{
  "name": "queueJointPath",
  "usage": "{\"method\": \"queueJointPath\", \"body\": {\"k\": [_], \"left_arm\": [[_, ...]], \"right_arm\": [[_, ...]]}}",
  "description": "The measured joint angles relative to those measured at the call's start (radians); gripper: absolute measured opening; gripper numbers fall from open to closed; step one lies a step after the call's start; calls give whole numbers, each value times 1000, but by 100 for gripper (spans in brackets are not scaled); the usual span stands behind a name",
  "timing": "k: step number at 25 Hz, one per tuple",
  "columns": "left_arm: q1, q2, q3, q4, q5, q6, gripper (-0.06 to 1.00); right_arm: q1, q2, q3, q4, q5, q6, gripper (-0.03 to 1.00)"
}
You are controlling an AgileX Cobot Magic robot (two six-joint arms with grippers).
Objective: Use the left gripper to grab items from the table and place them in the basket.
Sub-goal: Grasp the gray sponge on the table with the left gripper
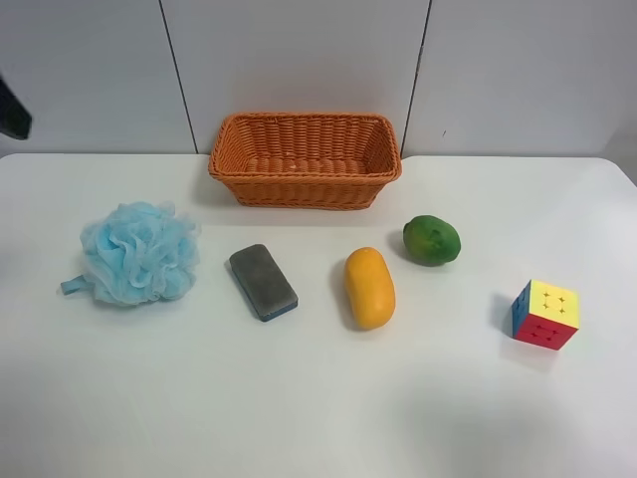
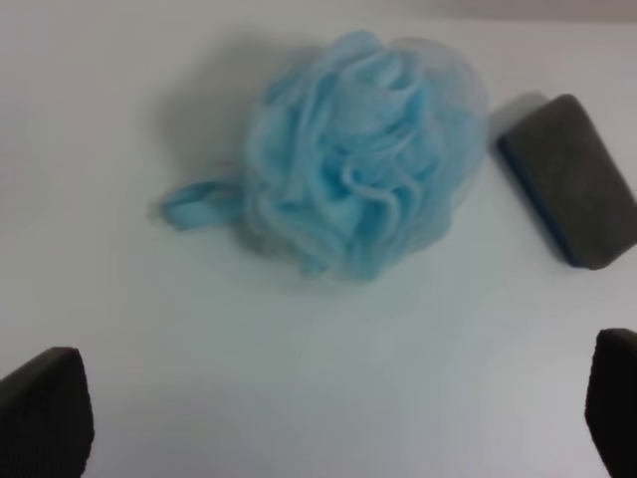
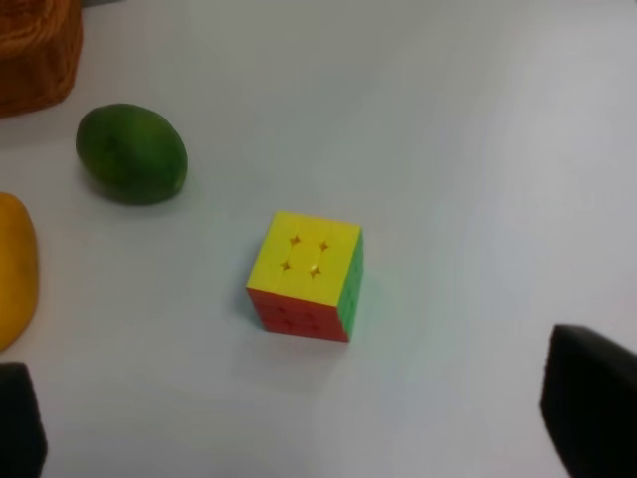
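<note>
Although only the dark tips of its two fingers reach into the left wrist view, the left gripper [image 2: 328,413] clearly has its jaws spread wide over the bare table [image 2: 149,329], with nothing between them. Ahead of the jaws, well apart and roughly centred on their gap, lies the blue bath pouf [image 2: 363,164], slightly blurred. The grey-topped pad [image 2: 572,179] sits just beside it, ahead of one finger.

The right gripper [image 3: 304,413] is cropped the same way, its jaws also spread and empty, with the puzzle cube [image 3: 304,274] ahead of their gap. Beyond it are the green fruit [image 3: 131,152], the mango [image 3: 15,269] and a corner of the basket [image 3: 35,50], the last two cut off. A dark sliver [image 1: 12,112] at the high view's edge is part of the left arm.
</note>
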Motion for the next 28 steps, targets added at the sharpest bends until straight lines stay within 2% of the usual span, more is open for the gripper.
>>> {"method": "queueJointPath", "body": {"k": [4, 6, 10, 17, 28], "left_arm": [[-203, 129, -17, 115, -42, -245, 99], [-280, 203, -27, 151, -48, -363, 99], [-377, 347, -64, 171, -75, -480, 99], [-406, 563, -156, 114, -119, -508, 99], [-406, 781, -175, -74, -256, -517, 99]], "right_arm": [[0, 0, 0, 0, 0, 0, 99], [0, 0, 0, 0, 0, 0, 99], [0, 0, 0, -29, 0, 1, 99], [0, 0, 0, -31, 0, 1, 99], [0, 0, 0, -31, 0, 1, 99]]}}
